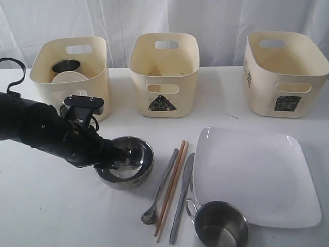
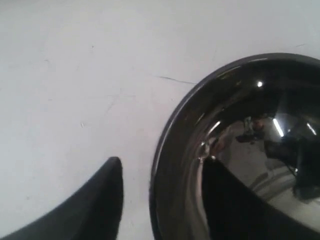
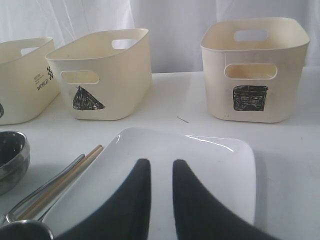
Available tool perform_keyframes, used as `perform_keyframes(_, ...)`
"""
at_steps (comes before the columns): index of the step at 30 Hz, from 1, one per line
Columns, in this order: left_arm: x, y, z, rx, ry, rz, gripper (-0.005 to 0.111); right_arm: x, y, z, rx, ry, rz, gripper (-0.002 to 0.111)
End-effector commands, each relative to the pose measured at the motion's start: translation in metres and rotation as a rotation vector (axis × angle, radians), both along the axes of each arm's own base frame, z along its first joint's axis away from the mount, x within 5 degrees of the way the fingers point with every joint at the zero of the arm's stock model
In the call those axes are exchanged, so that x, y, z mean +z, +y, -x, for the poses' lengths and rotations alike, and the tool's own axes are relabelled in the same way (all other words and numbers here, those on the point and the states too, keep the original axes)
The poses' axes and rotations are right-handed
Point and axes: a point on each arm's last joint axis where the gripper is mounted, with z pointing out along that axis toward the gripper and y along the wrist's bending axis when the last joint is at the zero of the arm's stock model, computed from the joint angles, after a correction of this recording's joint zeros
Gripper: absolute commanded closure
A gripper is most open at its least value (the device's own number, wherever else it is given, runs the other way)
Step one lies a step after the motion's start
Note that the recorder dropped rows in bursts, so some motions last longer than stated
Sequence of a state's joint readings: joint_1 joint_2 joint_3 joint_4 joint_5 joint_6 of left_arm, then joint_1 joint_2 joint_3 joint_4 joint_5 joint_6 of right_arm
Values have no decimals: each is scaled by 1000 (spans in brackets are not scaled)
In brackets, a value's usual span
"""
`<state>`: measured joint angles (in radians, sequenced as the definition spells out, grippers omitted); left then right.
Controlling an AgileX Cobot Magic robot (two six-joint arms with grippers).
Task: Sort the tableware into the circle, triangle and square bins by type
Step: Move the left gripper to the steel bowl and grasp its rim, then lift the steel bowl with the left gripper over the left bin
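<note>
At steel bowl [image 2: 250,100] rim: left hand [image 2: 161,161] spread astride, unclamped; exterior view hides gap.

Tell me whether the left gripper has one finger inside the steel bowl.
Yes, one finger sits inside the steel bowl, the other outside its rim.

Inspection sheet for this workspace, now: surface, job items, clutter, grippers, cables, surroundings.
Surface: white table, no spills seen.
Job's things: left bin holds a steel mug and white bowl; triangle bin and square bin beside it; steel bowl, spoon, chopsticks, knife, second mug and square plate lie loose in front.
Clutter: one thin sliver between triangle and square bins.
Grippers: left gripper open astride the steel bowl's rim; right gripper slightly open, empty, facing the square plate.
Cables: black loop beside the left arm.
Surroundings: white curtain behind.
</note>
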<state>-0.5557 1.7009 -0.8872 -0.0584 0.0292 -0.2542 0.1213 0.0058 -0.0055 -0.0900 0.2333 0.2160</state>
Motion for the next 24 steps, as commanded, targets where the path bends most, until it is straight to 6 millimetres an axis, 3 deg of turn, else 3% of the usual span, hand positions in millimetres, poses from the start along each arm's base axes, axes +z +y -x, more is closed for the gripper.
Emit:
perform_keyframes(1,-2,0,5,4,39,-5,93,-1,0,0,-3,-4,2,92)
perform_keyframes(3,-1,0,5,-30,24,-22,106,-1,0,0,-3,-4,2,92)
perform_keyframes(7,22,2,8,-74,-57,-10,107,-1,0,0,-3,-4,2,92)
perform_keyframes(11,74,10,21,-76,-177,63,107,-1,0,0,-3,-4,2,92)
perform_keyframes(13,118,18,25,-97,-337,98,107,-1,0,0,-3,-4,2,92)
perform_keyframes(14,142,29,19,-106,-442,78,107,-1,0,0,-3,-4,2,92)
perform_keyframes(18,188,73,-23,30,-584,25,107,-1,0,0,-3,-4,2,92)
perform_keyframes(20,204,87,-44,95,-646,24,107,-1,0,0,-3,-4,2,92)
perform_keyframes(24,205,97,-83,127,-681,-19,107,-1,0,0,-3,-4,2,92)
